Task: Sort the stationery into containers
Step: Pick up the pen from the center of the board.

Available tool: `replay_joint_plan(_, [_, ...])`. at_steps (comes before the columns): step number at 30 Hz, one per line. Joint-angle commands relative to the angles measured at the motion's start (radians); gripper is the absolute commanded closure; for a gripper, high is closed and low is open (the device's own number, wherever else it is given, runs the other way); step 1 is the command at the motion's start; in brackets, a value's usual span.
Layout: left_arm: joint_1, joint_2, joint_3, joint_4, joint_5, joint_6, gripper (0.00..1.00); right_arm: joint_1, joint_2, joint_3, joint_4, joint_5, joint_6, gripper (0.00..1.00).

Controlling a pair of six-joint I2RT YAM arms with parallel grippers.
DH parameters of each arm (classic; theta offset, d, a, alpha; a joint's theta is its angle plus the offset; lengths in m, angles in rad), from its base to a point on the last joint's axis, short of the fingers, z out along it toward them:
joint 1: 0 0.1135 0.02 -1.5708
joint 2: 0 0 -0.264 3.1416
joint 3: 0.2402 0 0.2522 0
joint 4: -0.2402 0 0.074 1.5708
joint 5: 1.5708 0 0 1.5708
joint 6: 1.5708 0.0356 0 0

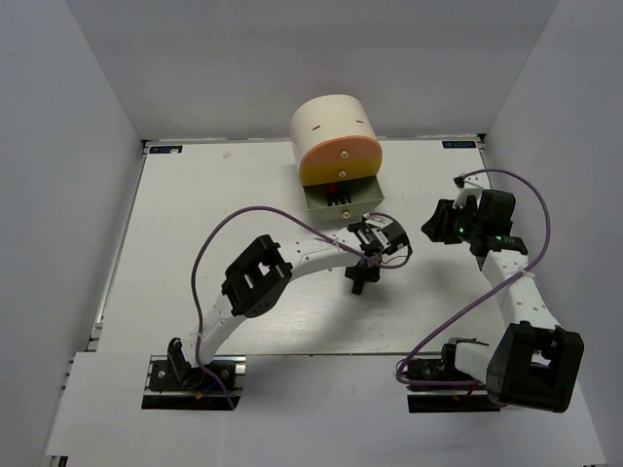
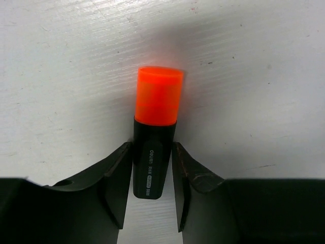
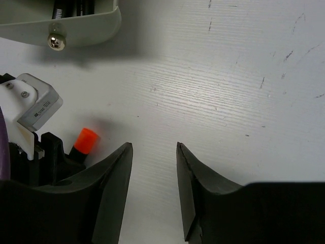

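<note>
A black highlighter with an orange cap (image 2: 157,101) sits between the fingers of my left gripper (image 2: 152,147), which is closing on its body just over the white table. The cap also shows in the right wrist view (image 3: 85,141). In the top view my left gripper (image 1: 361,277) hangs a little in front of the open pale grey drawer (image 1: 341,199) of the cream desk unit (image 1: 333,125). The peach-orange and yellow fronts (image 1: 339,161) above it are closed. My right gripper (image 1: 435,222) is open and empty to the right of the drawer, over bare table (image 3: 154,145).
The open drawer holds dark pen-like items and something red; its knob shows in the right wrist view (image 3: 56,41). Grey walls enclose the table on three sides. A purple cable loops from each arm.
</note>
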Motion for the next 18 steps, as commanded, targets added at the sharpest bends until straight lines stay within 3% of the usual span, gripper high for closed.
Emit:
replay_joint_plan(1, [-0.017,0.068,-0.013,-0.128,-0.074,0.008,0.54,-0.012,-0.034,-0.017,0.032,-0.035,0.017,0.54])
replay_joint_plan(7, [-0.017,-0.028,-0.172,-0.075,-0.119,0.039,0.84,-0.022,-0.051,-0.044,0.021,-0.059,-0.003,0.48])
replay_joint_plan(11, [-0.008,-0.158,-0.234,0.031,-0.148,0.155,0.95,-0.025,-0.049,-0.065,0.01,-0.084,-0.034,0.3])
replay_joint_plan(18, [0.036,-0.344,-0.301,0.302,-0.162,0.577,1.0,-0.028,-0.051,-0.106,-0.008,-0.165,-0.103,0.42])
